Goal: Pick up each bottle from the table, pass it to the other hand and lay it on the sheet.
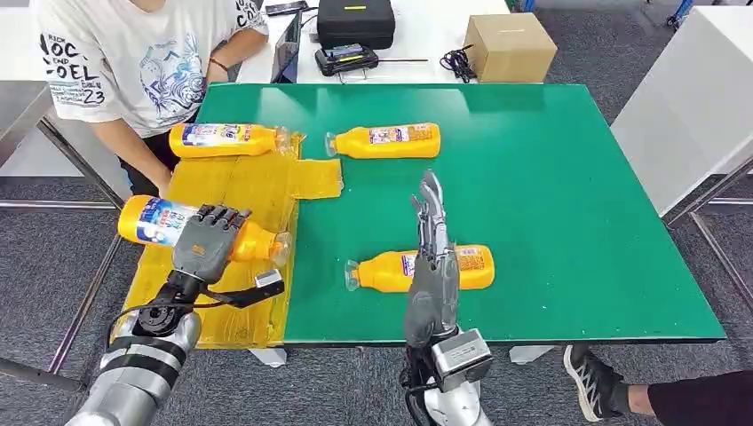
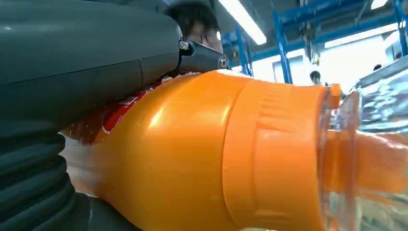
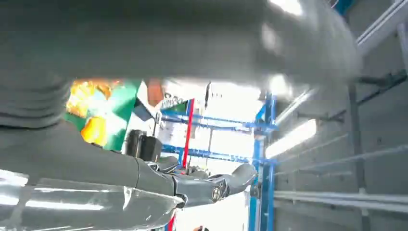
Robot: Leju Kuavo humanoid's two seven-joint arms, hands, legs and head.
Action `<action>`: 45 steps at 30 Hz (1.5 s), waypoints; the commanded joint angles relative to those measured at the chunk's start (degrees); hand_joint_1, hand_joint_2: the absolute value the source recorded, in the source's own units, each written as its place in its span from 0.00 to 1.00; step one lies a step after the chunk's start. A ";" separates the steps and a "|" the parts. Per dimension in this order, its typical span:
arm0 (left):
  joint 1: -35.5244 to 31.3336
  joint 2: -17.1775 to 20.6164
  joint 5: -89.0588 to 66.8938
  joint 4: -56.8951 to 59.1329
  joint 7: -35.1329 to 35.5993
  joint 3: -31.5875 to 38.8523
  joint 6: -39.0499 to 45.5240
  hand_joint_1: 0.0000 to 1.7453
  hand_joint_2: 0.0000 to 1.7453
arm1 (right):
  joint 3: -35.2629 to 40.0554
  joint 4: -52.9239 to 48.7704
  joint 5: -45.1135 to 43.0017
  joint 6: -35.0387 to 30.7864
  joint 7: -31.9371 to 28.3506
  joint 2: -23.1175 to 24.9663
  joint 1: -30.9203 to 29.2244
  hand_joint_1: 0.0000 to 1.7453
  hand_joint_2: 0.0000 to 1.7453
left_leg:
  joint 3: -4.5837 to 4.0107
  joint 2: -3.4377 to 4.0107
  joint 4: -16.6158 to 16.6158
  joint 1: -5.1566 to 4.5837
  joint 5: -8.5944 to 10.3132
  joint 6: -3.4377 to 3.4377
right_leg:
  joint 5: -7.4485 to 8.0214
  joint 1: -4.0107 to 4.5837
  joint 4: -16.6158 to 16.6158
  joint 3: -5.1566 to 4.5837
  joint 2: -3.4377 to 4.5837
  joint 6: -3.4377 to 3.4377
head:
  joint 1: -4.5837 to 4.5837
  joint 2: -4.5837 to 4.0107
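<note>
1. Table (image 1: 550, 204), centre of the frame: plain green.
2. Sheet (image 1: 240, 191), left: translucent yellow.
3. Four bottles, e.g. (image 1: 384, 140): orange-yellow with blue, white and red labels.
4. Box (image 1: 511, 46), top: brown cardboard.
5. Person's shirt (image 1: 124, 53), upper left: white, blue print.

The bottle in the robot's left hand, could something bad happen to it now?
Maybe. The left hand holds the bottle near the outer edge of the yellow sheet, so if let go there it might roll off onto the floor. The person's hand is close by and could get bumped. The right hand, open, hovers over another bottle on the green table and could knock it rolling.
</note>
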 commanded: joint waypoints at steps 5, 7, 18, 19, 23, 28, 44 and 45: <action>-6.90 0.88 7.39 16.89 -3.60 1.08 -5.02 1.00 1.00 | -0.14 4.73 -1.35 1.67 0.14 -1.33 -0.58 0.00 1.00 | 0.16 0.02 -0.03 0.10 -0.04 -0.08 | -0.02 0.11 -0.08 0.17 -0.01 -0.09 | -0.02 0.00; -6.74 0.92 7.42 16.87 -3.62 1.08 -4.88 1.00 1.00 | -0.09 4.86 -1.35 1.65 0.14 -1.25 -0.57 0.00 1.00 | 0.14 0.04 -0.02 0.10 -0.04 -0.07 | -0.02 0.11 -0.05 0.15 0.01 -0.08 | -0.02 0.00; -6.18 0.53 6.98 18.82 -2.71 0.24 -7.54 1.00 1.00 | 0.42 6.39 -1.67 2.47 0.85 -1.08 -0.59 0.00 1.00 | 0.19 0.06 -0.02 0.12 -0.07 -0.10 | -0.03 0.13 -0.06 0.21 0.03 -0.12 | -0.02 0.00; -6.05 0.54 6.72 19.10 -2.41 -0.01 -7.58 1.00 1.00 | 0.46 6.61 -1.65 2.61 0.91 -1.06 -0.58 0.00 1.00 | 0.25 0.08 0.02 0.17 -0.12 -0.13 | -0.07 0.18 -0.05 0.28 0.04 -0.16 | -0.02 0.00; -5.86 0.77 4.77 21.16 0.02 -1.51 -9.49 1.00 1.00 | -0.24 6.97 -2.45 3.34 1.42 -0.82 -0.27 0.00 1.00 | 0.34 0.09 -0.04 0.18 -0.12 -0.14 | -0.07 0.19 -0.11 0.36 0.04 -0.18 | -0.02 0.00; -6.11 -0.16 3.23 23.87 2.03 -2.92 -17.81 0.00 1.00 | -1.55 7.54 -3.12 4.44 2.07 -0.53 -0.10 0.00 1.00 | 0.27 0.01 -0.05 0.09 -0.05 -0.08 | -0.03 0.10 -0.09 0.29 -0.01 -0.10 | -0.02 0.00; -4.92 0.29 10.84 24.74 -2.44 0.55 -27.95 0.00 1.00 | -3.22 6.79 -3.43 6.52 3.69 1.11 0.61 0.00 1.00 | 1.20 0.17 -0.19 0.06 -0.07 -0.13 | -0.01 0.07 -0.17 1.19 0.19 -0.16 | -0.04 0.00; -4.92 0.29 10.84 24.74 -2.44 0.55 -27.95 0.00 1.00 | -3.22 6.79 -3.43 6.52 3.69 1.11 0.61 0.00 1.00 | 1.20 0.17 -0.19 0.06 -0.07 -0.13 | -0.01 0.07 -0.17 1.19 0.19 -0.16 | -0.04 0.00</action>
